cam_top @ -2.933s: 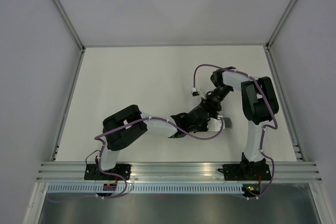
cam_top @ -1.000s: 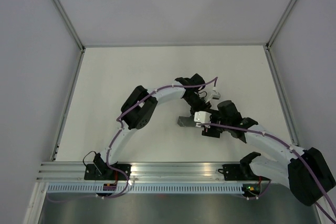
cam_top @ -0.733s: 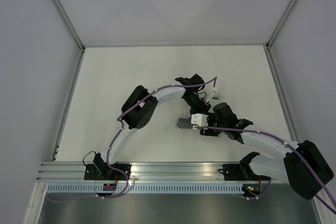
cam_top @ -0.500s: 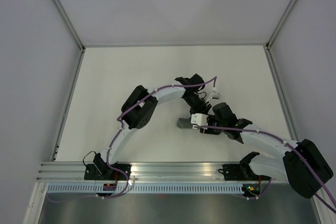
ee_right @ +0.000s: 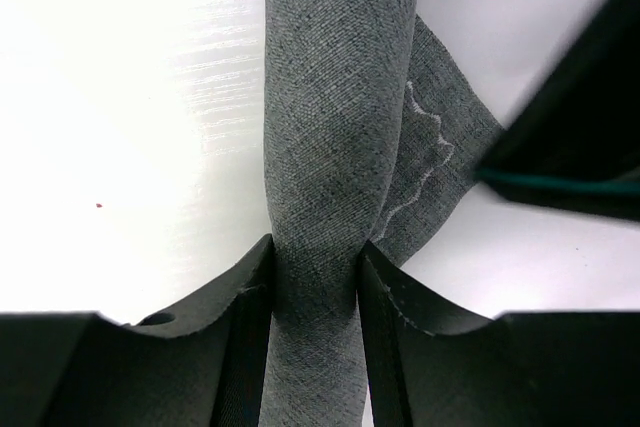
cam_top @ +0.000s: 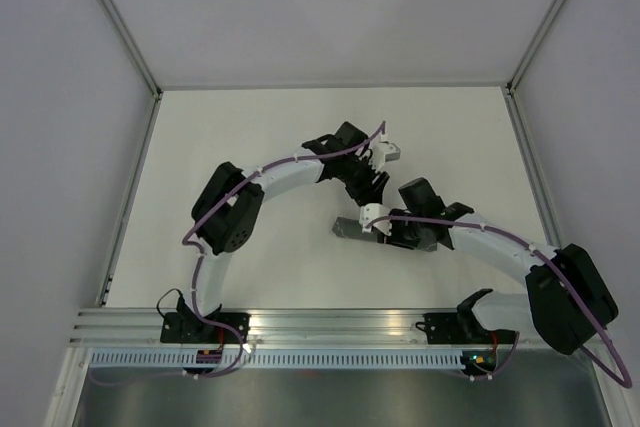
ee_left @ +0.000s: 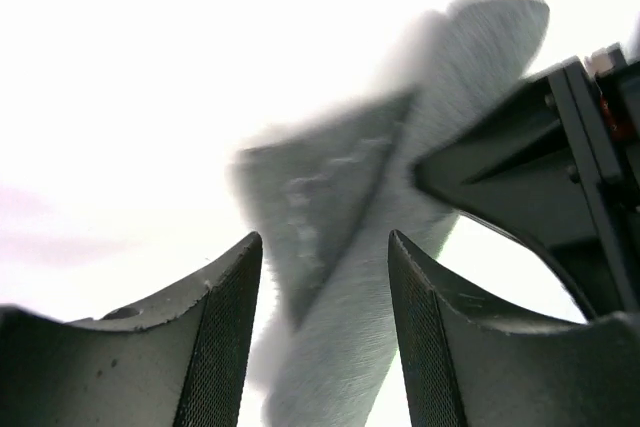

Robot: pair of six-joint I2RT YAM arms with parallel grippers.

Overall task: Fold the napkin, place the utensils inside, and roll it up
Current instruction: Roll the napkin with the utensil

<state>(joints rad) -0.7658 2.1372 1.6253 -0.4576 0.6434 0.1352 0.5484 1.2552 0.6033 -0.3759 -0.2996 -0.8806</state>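
The napkin (cam_top: 346, 228) is a dark grey roll lying on the white table. In the right wrist view the napkin (ee_right: 340, 127) runs lengthwise between the jaws, and a loose corner with a pale stitched line (ee_right: 430, 152) sticks out to the right. My right gripper (cam_top: 380, 232) (ee_right: 315, 247) is shut on the roll, both pads pressed against its sides. My left gripper (cam_top: 368, 187) (ee_left: 322, 242) hovers just behind it and is open, the blurred napkin (ee_left: 340, 327) showing below its spread jaws without touching them. The utensils are hidden.
Both arms crowd together over the middle of the table (cam_top: 220, 127). A metal frame rail (cam_top: 130, 197) borders the left side and another (cam_top: 540, 187) the right. The left arm's dark housing (ee_right: 580, 137) intrudes at the right of the right wrist view.
The right gripper has closed on the napkin roll. The left gripper has opened, let go and drawn back from the roll, its arm swinging to the left.
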